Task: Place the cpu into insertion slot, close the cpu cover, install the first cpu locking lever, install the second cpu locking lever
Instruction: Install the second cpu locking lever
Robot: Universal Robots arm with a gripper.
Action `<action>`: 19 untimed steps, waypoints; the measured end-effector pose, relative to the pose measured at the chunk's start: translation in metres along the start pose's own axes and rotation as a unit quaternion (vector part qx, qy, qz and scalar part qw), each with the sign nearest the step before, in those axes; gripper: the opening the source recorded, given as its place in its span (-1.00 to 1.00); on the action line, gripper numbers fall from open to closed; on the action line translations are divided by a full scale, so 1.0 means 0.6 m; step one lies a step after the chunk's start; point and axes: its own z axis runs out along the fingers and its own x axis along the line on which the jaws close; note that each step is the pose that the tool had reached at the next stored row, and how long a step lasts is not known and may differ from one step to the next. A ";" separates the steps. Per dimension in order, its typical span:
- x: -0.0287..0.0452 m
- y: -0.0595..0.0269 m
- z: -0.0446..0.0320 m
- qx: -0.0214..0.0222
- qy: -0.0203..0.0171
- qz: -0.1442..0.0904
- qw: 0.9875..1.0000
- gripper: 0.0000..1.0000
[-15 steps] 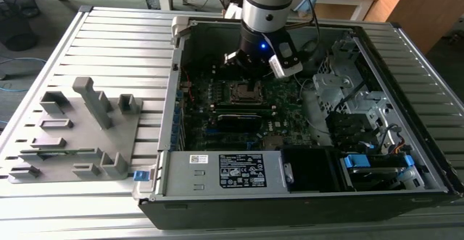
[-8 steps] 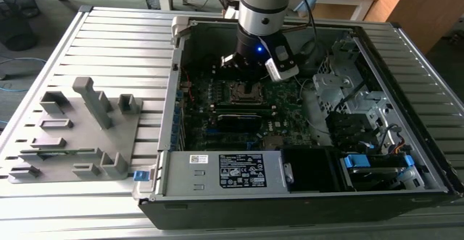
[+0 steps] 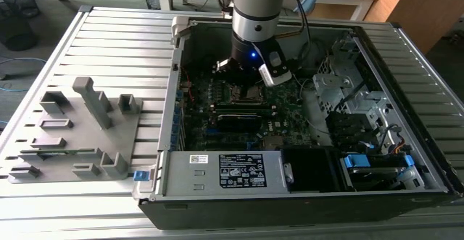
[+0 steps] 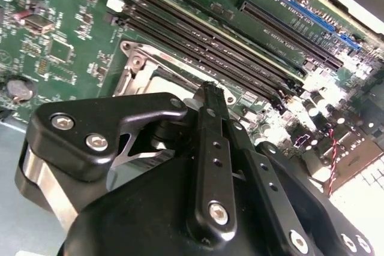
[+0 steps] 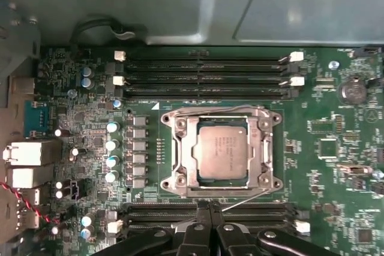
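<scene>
An open computer case (image 3: pixel 305 109) lies on a slatted metal tabletop (image 3: pixel 108 44), with the arm reaching straight down into it over the green motherboard (image 5: pixel 336 166). In the first wrist view, the cpu (image 5: pixel 223 152) sits flat in the insertion slot (image 5: pixel 180 130), its dull silver top facing up. The cpu cover (image 5: pixel 189 151) is down around it, framing the chip through its square window. A thin wire lever (image 5: pixel 243 202) runs along the socket edge nearest the tool, one end angled toward the tool tip. The tool (image 5: pixel 209 208) hangs just beside that edge of the socket, over the memory slots (image 5: pixel 204 76), and does not touch the chip. Its two black fingers (image 4: pixel 210 130) are pressed together at the tip with nothing seen between them. In the second wrist view the tool tip stands close above the socket's metal corner. Faint print marks the chip's top, too small to make out. A white label with a square code sits on the power supply (image 3: pixel 225 172) in the exterior view. A grey fixture rack (image 3: pixel 80 137) stands on the tabletop toward the exterior view's left, well apart from the case.
</scene>
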 end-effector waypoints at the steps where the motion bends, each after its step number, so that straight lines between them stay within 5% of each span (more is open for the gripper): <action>1: 0.002 0.000 0.003 0.000 0.000 0.000 1.000 -0.79; 19: 0.019 -0.003 0.035 0.001 -0.001 0.000 1.000 -0.79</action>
